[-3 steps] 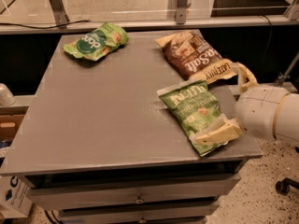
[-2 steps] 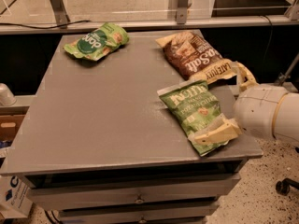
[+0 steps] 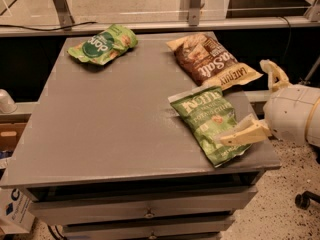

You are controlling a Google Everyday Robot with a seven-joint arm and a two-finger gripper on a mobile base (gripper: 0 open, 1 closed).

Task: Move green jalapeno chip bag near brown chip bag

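The green jalapeno chip bag (image 3: 209, 121) lies flat near the table's front right corner. The brown chip bag (image 3: 210, 60) lies just behind it at the back right, its cream end close to the green bag's top edge. My gripper (image 3: 244, 103) is at the table's right edge, beside the green bag. It is open, with its fingers spread wide. One cream finger (image 3: 246, 133) lies over the green bag's lower right part, and the other (image 3: 272, 74) points up beside the brown bag's end. It holds nothing.
A smaller green bag with a dark round logo (image 3: 103, 44) lies at the back left of the grey table (image 3: 100, 129). Drawers sit under the table front. A glass rail runs behind the table. A chair wheel (image 3: 302, 200) is on the floor at the right.
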